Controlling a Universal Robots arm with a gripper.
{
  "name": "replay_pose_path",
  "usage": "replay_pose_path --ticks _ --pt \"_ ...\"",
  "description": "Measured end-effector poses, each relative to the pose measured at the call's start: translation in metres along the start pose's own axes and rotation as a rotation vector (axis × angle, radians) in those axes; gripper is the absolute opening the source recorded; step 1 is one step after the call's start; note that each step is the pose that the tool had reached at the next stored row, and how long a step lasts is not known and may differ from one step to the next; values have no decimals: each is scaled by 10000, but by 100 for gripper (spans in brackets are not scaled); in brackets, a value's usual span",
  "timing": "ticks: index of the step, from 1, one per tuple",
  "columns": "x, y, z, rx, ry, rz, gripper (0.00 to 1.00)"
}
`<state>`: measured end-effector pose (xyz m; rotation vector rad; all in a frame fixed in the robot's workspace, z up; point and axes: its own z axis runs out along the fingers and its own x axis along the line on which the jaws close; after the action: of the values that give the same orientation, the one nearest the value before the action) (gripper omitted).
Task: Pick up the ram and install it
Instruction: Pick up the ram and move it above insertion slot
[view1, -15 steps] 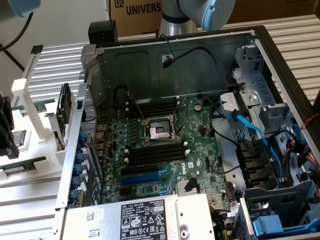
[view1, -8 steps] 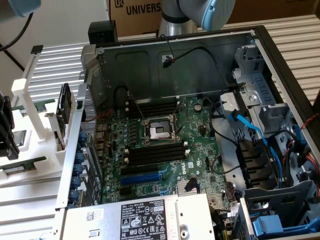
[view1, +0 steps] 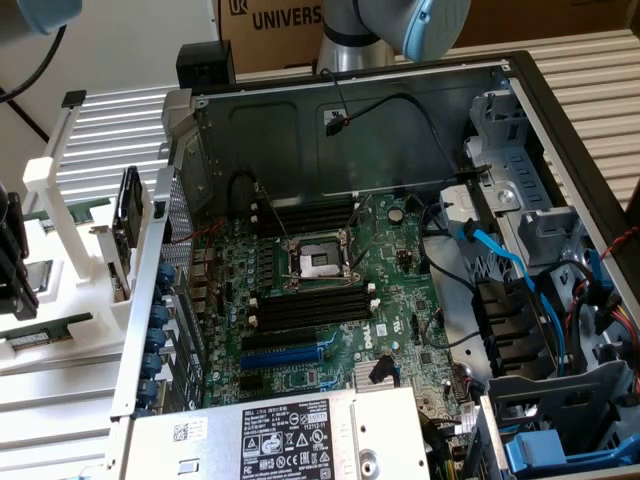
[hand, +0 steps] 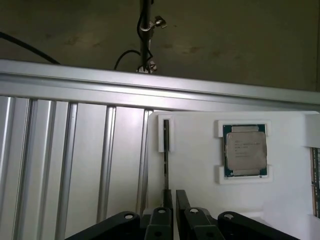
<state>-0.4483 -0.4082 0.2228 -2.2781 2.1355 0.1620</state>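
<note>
The ram (hand: 166, 150) stands on edge in a slot of the white fixture (hand: 195, 200), so it appears as a thin dark strip running toward my fingertips. My gripper (hand: 174, 196) is right at the strip's near end. Its two black fingers stand open by a narrow gap, with nothing visibly clamped between them. In the exterior view the gripper (view1: 10, 262) hangs at the far left over the white fixture (view1: 70, 300). The motherboard (view1: 330, 330) lies in the open computer case, with black memory slots (view1: 310, 305) beside the processor socket (view1: 318, 262).
A square silver processor chip (hand: 245, 150) sits in its own white holder beside the ram. Another green board (view1: 40, 335) stands on edge in the fixture. An aluminium rail (hand: 150, 87) crosses behind the fixture. The case wall (view1: 150, 300), cables and drive cages (view1: 560, 330) surround the motherboard.
</note>
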Motion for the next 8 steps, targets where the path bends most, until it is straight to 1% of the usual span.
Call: replay_pose_path --ticks 4,5,6,8 --pt "0 0 1 1 -1 -1 18" --pt "0 0 1 1 -1 -1 20" --pt "0 0 1 1 -1 0 26" --pt "1 -5 1 2 -1 -1 26"
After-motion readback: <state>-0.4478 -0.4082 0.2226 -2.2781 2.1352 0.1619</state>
